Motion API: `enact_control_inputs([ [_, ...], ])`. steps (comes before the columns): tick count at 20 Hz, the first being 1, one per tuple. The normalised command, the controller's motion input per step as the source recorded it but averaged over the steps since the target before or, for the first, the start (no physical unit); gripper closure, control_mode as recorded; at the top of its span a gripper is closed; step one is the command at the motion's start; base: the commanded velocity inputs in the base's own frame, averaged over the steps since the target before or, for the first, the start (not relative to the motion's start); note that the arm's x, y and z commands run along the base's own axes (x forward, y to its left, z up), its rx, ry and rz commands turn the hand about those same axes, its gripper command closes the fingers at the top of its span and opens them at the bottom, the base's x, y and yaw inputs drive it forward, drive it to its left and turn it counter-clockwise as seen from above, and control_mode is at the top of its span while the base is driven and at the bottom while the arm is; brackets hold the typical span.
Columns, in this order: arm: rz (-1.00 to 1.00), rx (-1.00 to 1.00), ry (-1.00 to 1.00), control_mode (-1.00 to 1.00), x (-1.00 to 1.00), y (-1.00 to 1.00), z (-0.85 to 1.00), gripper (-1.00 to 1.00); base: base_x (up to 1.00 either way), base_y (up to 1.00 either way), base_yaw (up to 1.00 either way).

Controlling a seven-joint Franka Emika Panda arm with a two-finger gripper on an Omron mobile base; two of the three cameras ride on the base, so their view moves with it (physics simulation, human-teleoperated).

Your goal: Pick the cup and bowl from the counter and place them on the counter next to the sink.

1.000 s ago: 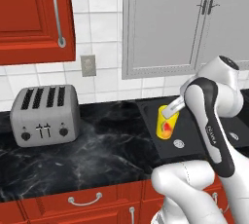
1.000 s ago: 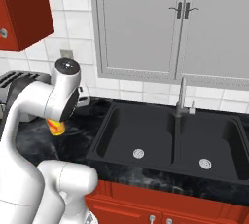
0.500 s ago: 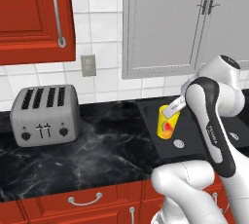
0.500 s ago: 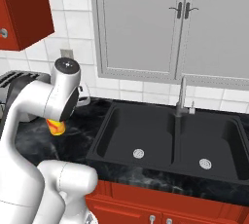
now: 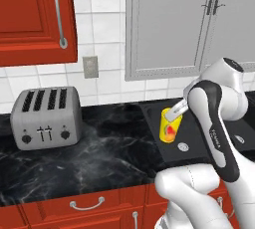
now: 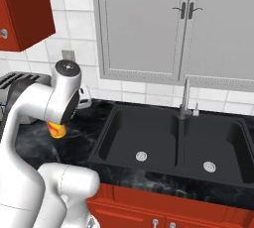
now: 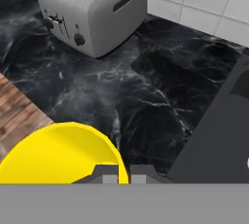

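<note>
Left base view: cup (image 5: 169,125) clenched at rim by fingers (image 5: 175,112), held at sink's (image 5: 199,138) left edge, same spot as a second ago. Right base view: cup (image 6: 56,130) low over counter (image 6: 34,140). Hand view: cup (image 7: 61,152) between fingers, toaster (image 7: 95,9) beyond. No shift; probably settling before placing.

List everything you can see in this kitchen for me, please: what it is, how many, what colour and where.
cup: one, yellow with a red-orange mark, held above the sink's left edge.
toaster: one, silver, four slots, on the counter at the left.
counter: one, black marble with white veins, over red cabinet fronts.
sink: one, black, two basins, each with a silver drain.
faucet: one, silver, behind the sink.
wall outlet: one, grey, on the white tiles.
upper cabinets: grey pair above the sink; a red one at the left.
gripper: one, shut on the cup's rim.
</note>
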Motion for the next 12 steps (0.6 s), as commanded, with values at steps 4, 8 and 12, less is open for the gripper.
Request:
enact_control_inputs([
  [4, 0.00, 0.00, 0.00, -1.00, 0.08, 0.04, -0.12, 1.00, 0.00, 0.00, 0.00],
  [8, 0.00, 0.00, 0.00, -1.00, 0.06, 0.00, -0.06, 1.00, 0.00, 0.00, 0.00],
  [12, 0.00, 0.00, 0.00, -1.00, 0.63, 0.00, -0.13, 1.00, 0.00, 0.00, 0.00],
])
